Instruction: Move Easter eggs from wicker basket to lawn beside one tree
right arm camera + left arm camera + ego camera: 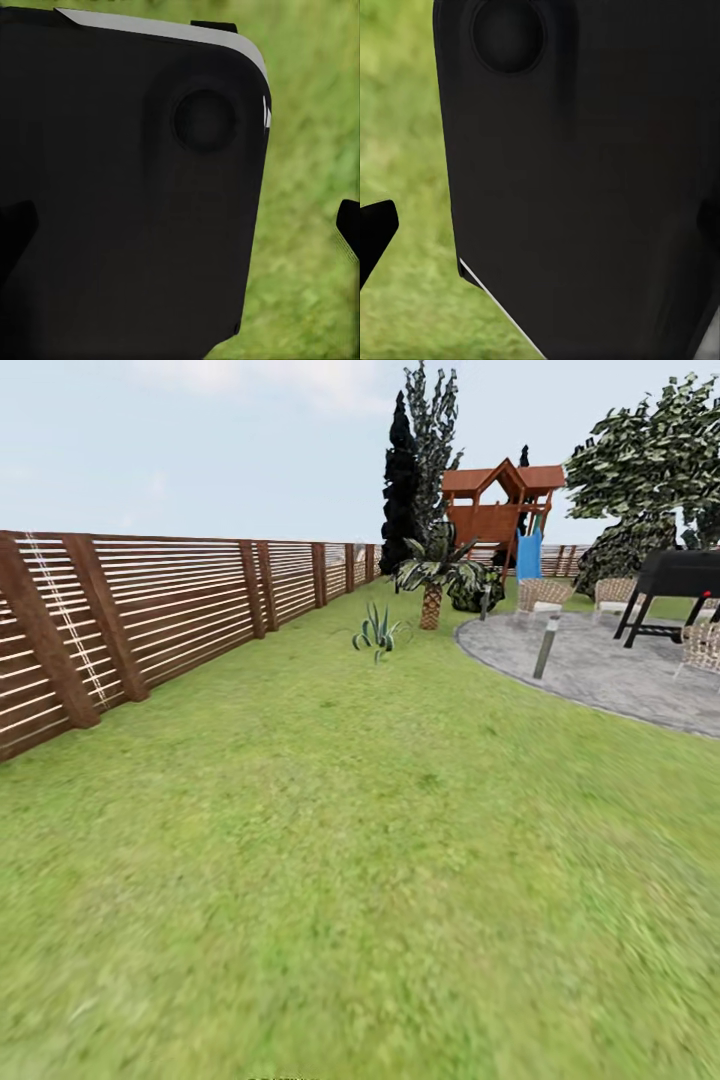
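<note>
A: Searching, that's the step you're on, imo. Your head view runs down the lawn (330, 840) w/ the slat fence (150, 610) along its left edge and a grey paved patio (610, 670) cutting into its right edge. I can't point you to a basket, an egg or a thick bare trunk from this heading.

B: What's at the far end, then?

A: Wooden playset (500, 500) w/ a blue slide (529, 552), a small palm (432, 575) at the patio's near corner, a spiky plant (378, 630) on the grass short of it, dark thin trees (402, 470) behind. On the patio: a black grill (675, 585), wicker chairs (543, 595), a short post light (545, 647). None of it is yours to handle.

B: Grippers?

A: Can't tell you, either side. Both wrist cams look at dark robot body w/ grass past it. A black tip shows at the frame edge in each (maybe a finger), but the jaw gap isn't readable. Nothing suggests a held egg.

B: Next move?

A: Turn the base or head till the wicker basket comes into view, then drive up close enough to reach in. Spot a thick grey-brown trunk on the way (you'll want one drop spot for all three).
</note>
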Robot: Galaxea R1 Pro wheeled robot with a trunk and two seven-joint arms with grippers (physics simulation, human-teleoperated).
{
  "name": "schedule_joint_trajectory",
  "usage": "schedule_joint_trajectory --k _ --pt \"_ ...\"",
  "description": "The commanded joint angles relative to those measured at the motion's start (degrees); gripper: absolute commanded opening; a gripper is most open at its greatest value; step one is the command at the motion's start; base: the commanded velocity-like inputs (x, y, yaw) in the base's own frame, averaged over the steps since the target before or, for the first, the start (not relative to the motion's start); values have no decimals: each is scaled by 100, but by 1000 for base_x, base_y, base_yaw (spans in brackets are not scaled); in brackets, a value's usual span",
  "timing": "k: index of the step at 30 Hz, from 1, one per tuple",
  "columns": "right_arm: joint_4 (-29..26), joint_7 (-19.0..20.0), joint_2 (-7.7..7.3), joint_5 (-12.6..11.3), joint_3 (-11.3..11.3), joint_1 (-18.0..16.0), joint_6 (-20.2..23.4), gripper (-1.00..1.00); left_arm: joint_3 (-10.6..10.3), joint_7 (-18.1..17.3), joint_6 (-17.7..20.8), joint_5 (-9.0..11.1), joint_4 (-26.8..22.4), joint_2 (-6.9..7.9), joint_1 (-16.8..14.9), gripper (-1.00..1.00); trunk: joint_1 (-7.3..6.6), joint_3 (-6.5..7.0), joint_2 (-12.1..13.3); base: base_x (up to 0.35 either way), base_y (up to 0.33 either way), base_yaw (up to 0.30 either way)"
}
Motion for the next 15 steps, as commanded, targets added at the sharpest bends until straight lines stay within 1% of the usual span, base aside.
schedule_joint_trajectory --k 1,6,8,11,15 --pt "5 -1 0 35 0 -3 -17 100 4 -4 -2 7 -11 0 4 100 0 -4 -2 0 0 284" --pt "5 -1 0 33 0 -3 -17 100 2 -4 -2 8 -11 0 4 100 0 -4 -2 0 0 284" --pt "5 -1 -3 34 0 -3 -17 100 2 -4 -2 9 -11 0 4 100 0 -4 -2 0 0 189" --pt "5 -1 -7 31 0 -3 -10 100 2 -4 -2 6 -11 0 4 100 0 -4 -2 0 0 65" --pt "33 -1 -17 48 6 -3 5 100 4 -4 -2 7 -11 0 4 100 0 -4 -2 0 0 10"
